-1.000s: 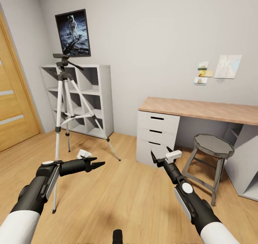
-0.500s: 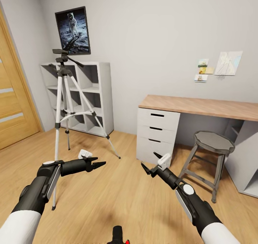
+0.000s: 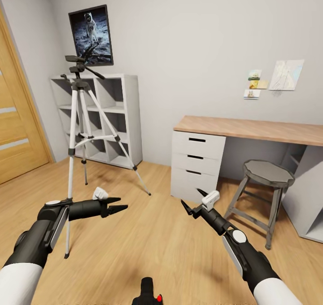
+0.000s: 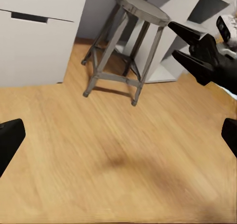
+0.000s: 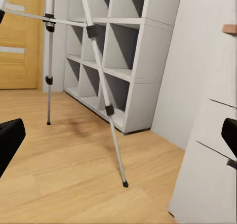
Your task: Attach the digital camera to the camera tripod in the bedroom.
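Bedroom: light wood plank floor, grey walls, oak door at the left edge.

Nearest: digital camera sits at the very bottom of the head view, black body with the red dot showing, close under the robot's front. What it rests on isn't visible. Neither gripper touches it.

Left gripper is held out level over bare floor, fingers spread, nothing between them. Right gripper points forward and up toward the drawer unit, also spread wide and empty; the left wrist view confirms the gap. My read: arms parked clear in front while the base lines up, camera pickup not yet done.

Further: camera tripod stands on all three legs left of centre, one front foot just behind the left forearm, head bare, ready for mounting. Stool is on the right by the desk. White cube shelf and astronaut poster are behind the tripod.
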Available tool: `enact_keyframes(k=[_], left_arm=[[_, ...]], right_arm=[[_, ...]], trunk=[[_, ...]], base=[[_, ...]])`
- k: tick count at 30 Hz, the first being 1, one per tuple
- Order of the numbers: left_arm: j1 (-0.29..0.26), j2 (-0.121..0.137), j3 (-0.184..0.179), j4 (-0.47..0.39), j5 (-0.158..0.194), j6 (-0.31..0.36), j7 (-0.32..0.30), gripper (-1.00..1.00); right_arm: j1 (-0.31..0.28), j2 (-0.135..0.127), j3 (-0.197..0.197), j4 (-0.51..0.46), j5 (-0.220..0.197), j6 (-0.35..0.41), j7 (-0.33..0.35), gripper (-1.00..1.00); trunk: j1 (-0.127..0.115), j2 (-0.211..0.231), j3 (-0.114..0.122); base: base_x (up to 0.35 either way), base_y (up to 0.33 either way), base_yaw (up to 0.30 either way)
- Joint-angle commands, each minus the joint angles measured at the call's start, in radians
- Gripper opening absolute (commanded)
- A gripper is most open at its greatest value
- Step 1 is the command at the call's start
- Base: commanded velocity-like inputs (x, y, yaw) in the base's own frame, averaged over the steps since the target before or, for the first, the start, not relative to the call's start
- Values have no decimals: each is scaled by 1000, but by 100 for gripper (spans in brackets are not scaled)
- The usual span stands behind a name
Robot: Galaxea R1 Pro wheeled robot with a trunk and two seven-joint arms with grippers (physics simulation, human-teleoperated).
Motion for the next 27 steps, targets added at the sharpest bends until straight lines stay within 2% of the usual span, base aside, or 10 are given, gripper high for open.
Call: enact_keyframes(k=[1, 4, 8, 27], left_arm=[[-1, 5, 1, -1, 1, 10, -29, 100], [-1, 16, 6, -1, 1, 7, -101, 100], [-1, 22, 18, 1, 1, 5, -145, 100], [-1, 19, 20, 3, 0, 3, -154, 100]], right_arm=[[-1, -1, -1, 1, -2, -3, 1, 100], [-1, -1, -8, 1, -2, -3, -1, 100], [-1, 0, -13, 0, -3, -3, -2, 100], [-1, 0, -13, 1, -4, -2, -2, 100]], trunk=[[4, -8, -4], [15, -29, -14], [24, -43, -28], [32, -48, -101]], base=[[0, 0, 0], [0, 0, 0], [0, 0, 0], [0, 0, 0]])
